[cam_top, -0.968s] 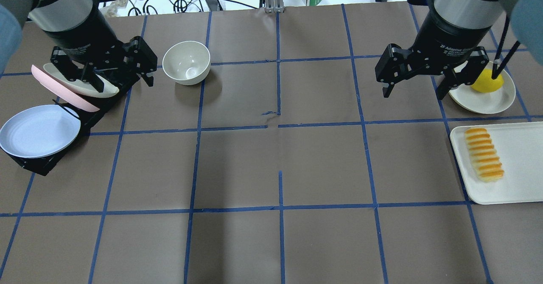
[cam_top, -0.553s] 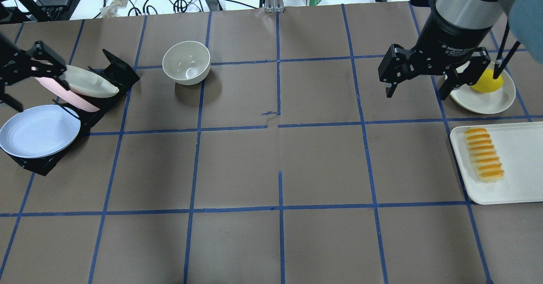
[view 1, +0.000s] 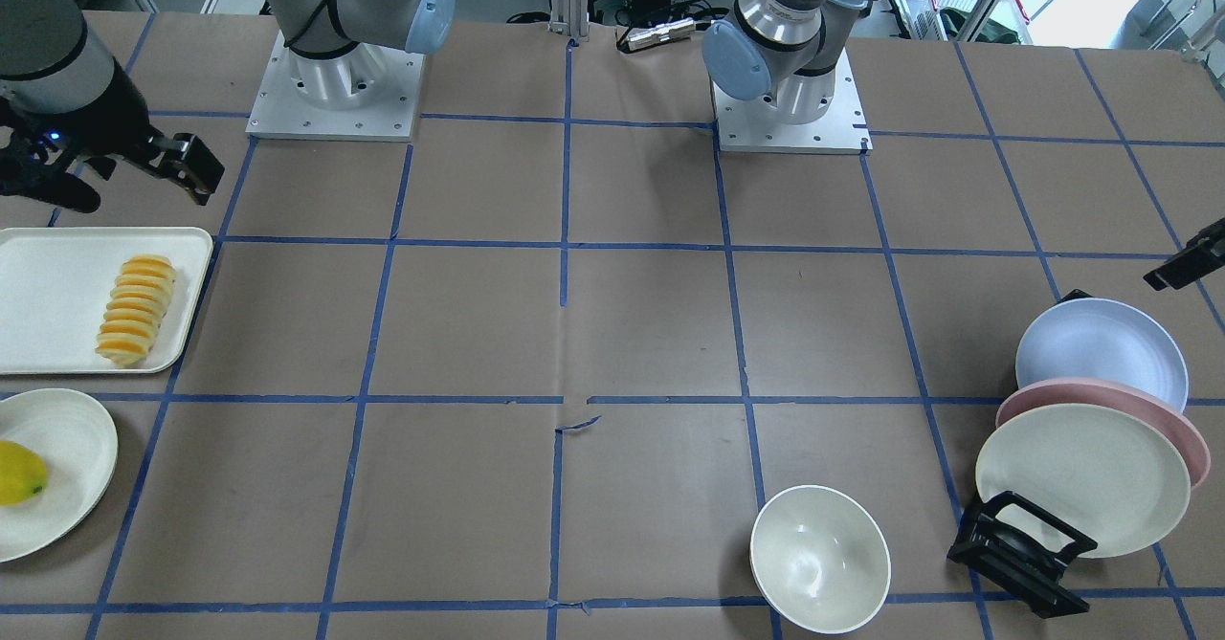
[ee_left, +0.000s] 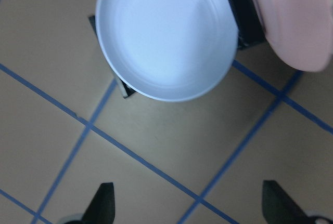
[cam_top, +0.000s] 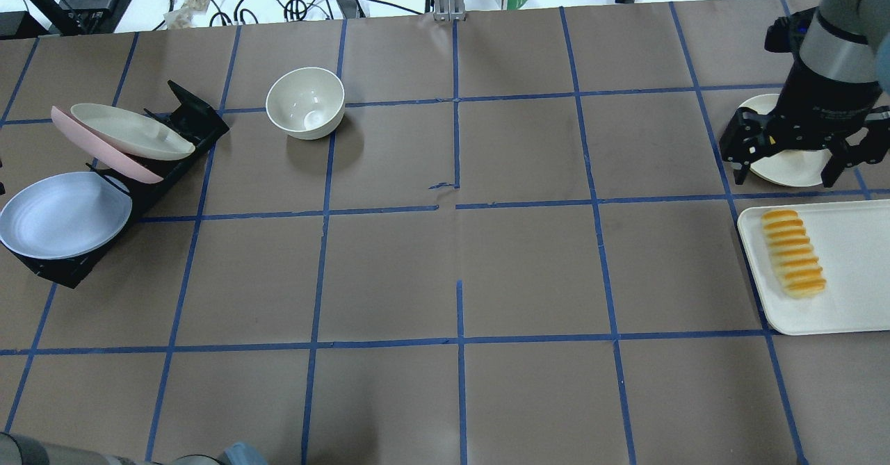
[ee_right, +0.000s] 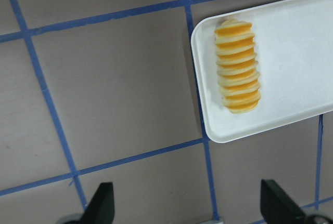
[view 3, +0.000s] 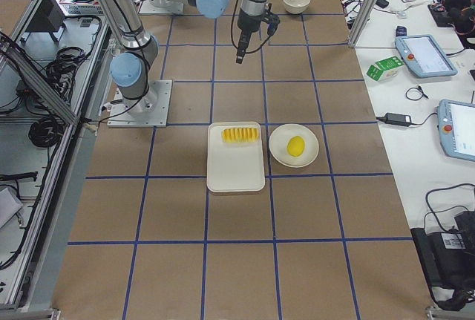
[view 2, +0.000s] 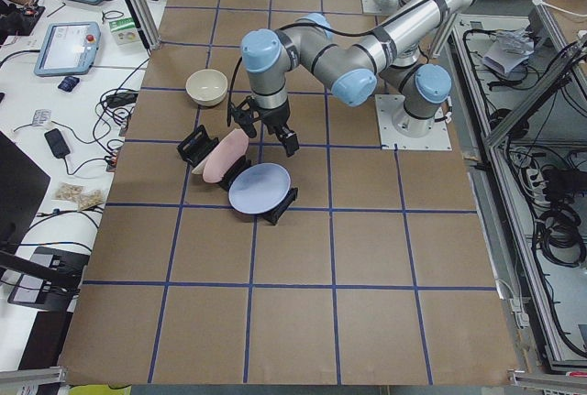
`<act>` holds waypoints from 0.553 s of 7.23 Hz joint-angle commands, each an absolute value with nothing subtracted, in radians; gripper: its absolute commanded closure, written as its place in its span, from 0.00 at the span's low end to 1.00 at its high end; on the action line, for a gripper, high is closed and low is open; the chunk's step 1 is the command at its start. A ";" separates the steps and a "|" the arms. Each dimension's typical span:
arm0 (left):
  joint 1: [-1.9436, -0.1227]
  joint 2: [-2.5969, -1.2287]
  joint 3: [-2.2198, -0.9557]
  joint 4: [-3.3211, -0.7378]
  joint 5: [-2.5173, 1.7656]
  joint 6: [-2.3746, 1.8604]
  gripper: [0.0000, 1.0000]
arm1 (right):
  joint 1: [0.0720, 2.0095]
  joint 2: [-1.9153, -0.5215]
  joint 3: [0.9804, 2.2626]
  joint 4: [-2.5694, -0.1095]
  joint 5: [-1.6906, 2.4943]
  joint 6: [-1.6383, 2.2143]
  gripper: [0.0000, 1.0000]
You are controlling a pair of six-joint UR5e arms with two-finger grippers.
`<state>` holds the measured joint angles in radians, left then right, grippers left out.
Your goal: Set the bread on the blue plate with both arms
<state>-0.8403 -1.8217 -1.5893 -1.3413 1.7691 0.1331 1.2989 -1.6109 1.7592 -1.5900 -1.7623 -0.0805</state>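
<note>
- My right pincer [cam_top: 786,173] hangs wide open above the table, just beyond the white tray [cam_top: 855,270], holding nothing.
- My left pincer [ee_left: 190,206] is also spread wide and empty, above the table beside the blue plate [ee_left: 166,37].
- The bread [cam_top: 793,253] lies flat on the tray near its inner edge, with its long axis running along that edge.
- The blue plate leans tilted in the end slot of the black rack [cam_top: 188,114], next to the pink plate [cam_top: 104,149].
- I judge the bread light and soft, and its ridged segments are likely to bend or part if squeezed hard.
- I would close across its short width near the middle, pressing gently on the pale sides.
- The plate looks stiff and smooth, so possibly slippery. I would take it by the free rim and lift it clear of the slot before laying it flat.
</note>
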 commanded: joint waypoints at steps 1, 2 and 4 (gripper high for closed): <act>-0.805 -1.958 -1.589 -1.235 1.789 0.134 0.00 | 1.147 -1.609 1.886 -1.759 -1.755 -0.286 0.00; -0.804 -1.989 -1.585 -1.160 1.789 0.153 0.00 | 1.132 -1.586 1.943 -1.886 -1.729 -0.325 0.00; -0.795 -2.006 -1.591 -1.144 1.790 0.178 0.00 | 1.088 -1.495 1.977 -2.025 -1.724 -0.365 0.00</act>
